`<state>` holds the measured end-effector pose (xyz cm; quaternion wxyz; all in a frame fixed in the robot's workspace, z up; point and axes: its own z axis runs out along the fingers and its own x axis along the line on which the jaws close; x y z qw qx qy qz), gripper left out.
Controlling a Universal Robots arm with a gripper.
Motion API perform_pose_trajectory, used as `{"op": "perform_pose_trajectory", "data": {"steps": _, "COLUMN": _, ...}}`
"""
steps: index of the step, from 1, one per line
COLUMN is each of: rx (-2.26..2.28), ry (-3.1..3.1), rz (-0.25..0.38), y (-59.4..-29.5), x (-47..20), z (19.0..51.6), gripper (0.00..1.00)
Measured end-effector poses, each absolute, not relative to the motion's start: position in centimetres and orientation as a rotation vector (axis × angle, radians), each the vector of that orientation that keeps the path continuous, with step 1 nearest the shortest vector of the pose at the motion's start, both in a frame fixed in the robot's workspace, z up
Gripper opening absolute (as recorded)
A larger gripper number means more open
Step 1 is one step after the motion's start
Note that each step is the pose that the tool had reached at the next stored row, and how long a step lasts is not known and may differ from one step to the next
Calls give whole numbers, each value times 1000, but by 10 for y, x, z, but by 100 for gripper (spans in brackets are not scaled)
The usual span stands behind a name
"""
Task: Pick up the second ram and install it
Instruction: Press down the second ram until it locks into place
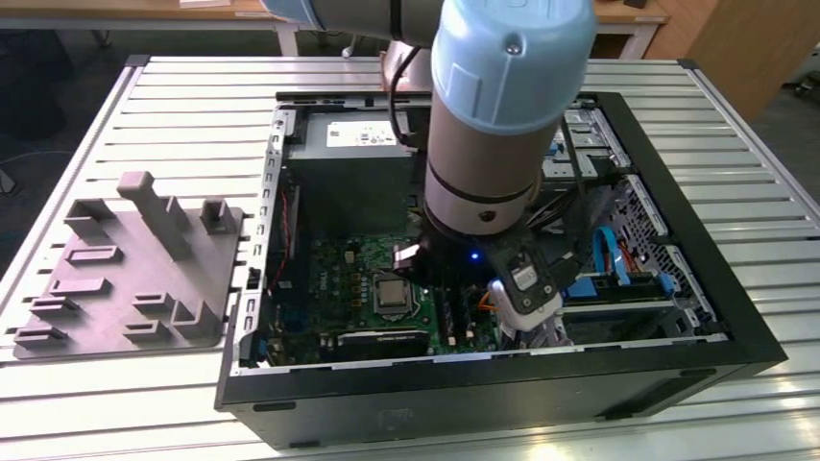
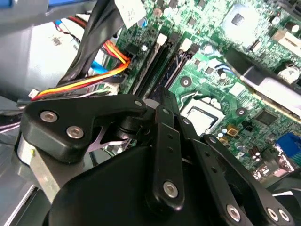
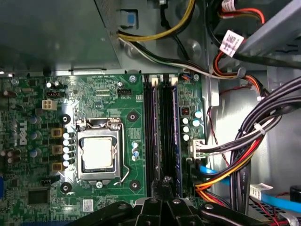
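Inside the open computer case (image 1: pixel 717 240), my arm (image 1: pixel 494 144) reaches down over the green motherboard (image 3: pixel 117 99). The second ram (image 3: pixel 167 132) looks like a long dark strip lying along one of the two parallel memory slots beside the processor socket (image 3: pixel 98 154). In the second wrist view the same ram (image 2: pixel 173 68) runs away from my fingers. My gripper (image 3: pixel 165 182) has its fingers drawn together and pointed down at the near end of that slot. I cannot tell whether they touch the stick. My gripper (image 2: pixel 162 101) sits just above the board.
A grey plastic block with slots and posts (image 1: pixel 129 259) lies on the slatted table at the exterior view's left. Bundled cables (image 3: pixel 244 146) crowd the space beside the slots. The power supply (image 1: pixel 352 154) fills the far end of the case.
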<state>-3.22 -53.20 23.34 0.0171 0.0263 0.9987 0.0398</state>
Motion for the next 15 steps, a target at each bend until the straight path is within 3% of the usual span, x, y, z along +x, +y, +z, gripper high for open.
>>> {"op": "perform_pose_trajectory", "data": {"steps": 15, "rx": 82, "ry": 3104, "rz": 123, "y": -534, "x": -32, "z": 222, "gripper": 10}}
